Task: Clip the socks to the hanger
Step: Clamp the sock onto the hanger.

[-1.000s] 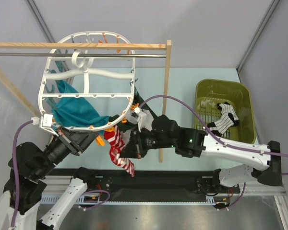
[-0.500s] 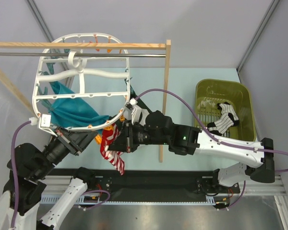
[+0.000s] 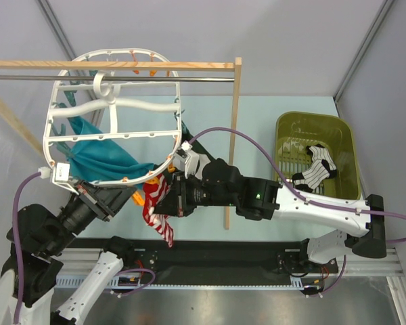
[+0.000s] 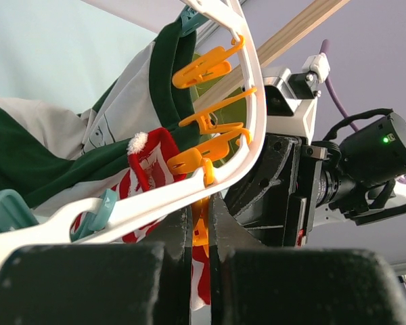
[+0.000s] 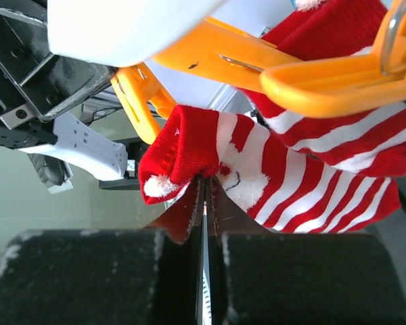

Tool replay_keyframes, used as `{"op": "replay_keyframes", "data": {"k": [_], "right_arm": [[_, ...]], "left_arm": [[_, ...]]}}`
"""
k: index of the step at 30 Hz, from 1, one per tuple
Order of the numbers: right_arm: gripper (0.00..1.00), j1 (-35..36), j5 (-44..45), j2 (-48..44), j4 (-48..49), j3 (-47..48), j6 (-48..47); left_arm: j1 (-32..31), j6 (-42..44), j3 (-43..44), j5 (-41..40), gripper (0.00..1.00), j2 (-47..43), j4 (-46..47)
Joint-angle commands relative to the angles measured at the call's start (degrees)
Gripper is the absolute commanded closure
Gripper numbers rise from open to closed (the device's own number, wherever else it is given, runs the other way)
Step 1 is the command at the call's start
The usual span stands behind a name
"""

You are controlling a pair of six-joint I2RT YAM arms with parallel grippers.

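The white oval hanger (image 3: 115, 103) hangs from the rod, its near rim carrying orange clips. My left gripper (image 3: 137, 196) is shut on an orange clip (image 4: 199, 233) under the rim (image 4: 254, 101). My right gripper (image 3: 161, 200) is shut on a red-and-white sock (image 5: 291, 183), held at its folded cuff right beside those clips (image 5: 216, 54). The sock hangs down below the rim (image 3: 161, 220). More red-and-white sock shows behind another orange clip (image 5: 338, 81). A white sock with black stripes (image 3: 316, 167) lies in the green basket (image 3: 284, 125).
A teal cloth (image 3: 101, 156) and a dark green-and-white garment (image 4: 68, 135) hang from the hanger. The wooden rack's post (image 3: 234, 135) stands just right of the right gripper. The metal rod (image 3: 210, 78) and top rail run across the back.
My right gripper has carried the red-and-white sock left, up to the hanger's near rim beside the left gripper. The hanger has swung a little to the left.
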Motion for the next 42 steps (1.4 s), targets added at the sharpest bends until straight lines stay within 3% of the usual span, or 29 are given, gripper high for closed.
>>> {"op": "replay_keyframes", "data": {"k": [1,33,34,38,42], "right_arm": [[1.0,0.4,0.6,0.6,-0.3,1.4,-0.6],[1.0,0.4,-0.6,4.1,0.7,10.3,-4.2],[1.0,0.3,-0.9,4.3,1.0,10.2,-4.2],[1.0,-0.1,-0.6,4.7,2.5,9.7,-5.1],[1.0,-0.6,-0.4,5.0,3.4,9.5,-5.7]], "left_arm": [[-0.3,-0.2,0.9,-0.1,1.0,0.1,2.0],[-0.3,0.0,0.4,0.0,1.0,-0.2,1.5],[-0.3,0.1,0.5,-0.1,0.97,-0.3,1.4],[-0.3,0.2,0.8,-1.3,0.58,-1.1,0.7],[-0.2,0.8,1.4,-2.4,0.4,-1.3,-0.9]]}}
